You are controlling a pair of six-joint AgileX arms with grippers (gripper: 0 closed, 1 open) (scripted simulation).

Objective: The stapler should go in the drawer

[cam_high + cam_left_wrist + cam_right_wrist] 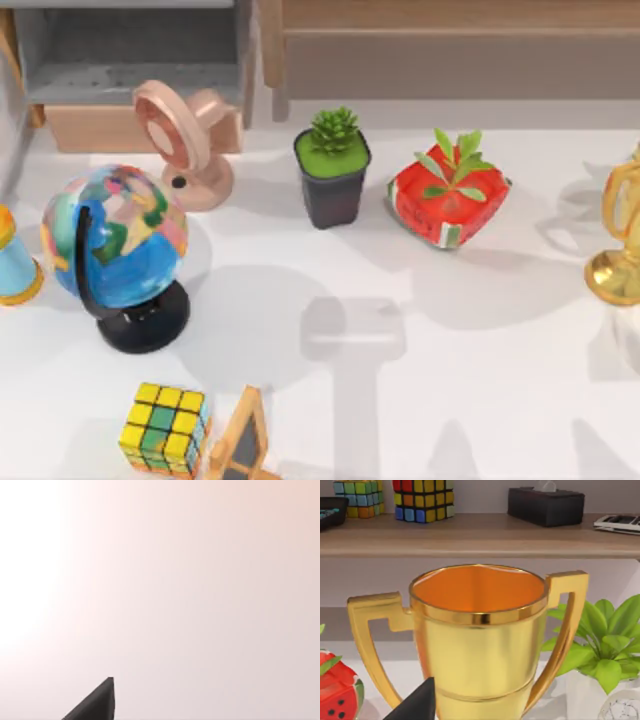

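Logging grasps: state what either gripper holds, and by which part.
Cannot be told. Each wrist view shows just a dark fingertip, nothing between fingers visible.

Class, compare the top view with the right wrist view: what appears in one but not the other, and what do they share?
Top view alone: the open drawer, a globe, a pink fan, a dark potted succulent, a chalkboard beside a puzzle cube.
Right wrist view alone: a shelf carrying two cubes, a tissue box, and a white-potted leafy plant.
Both: the gold trophy and the red watermelon-patterned pot.
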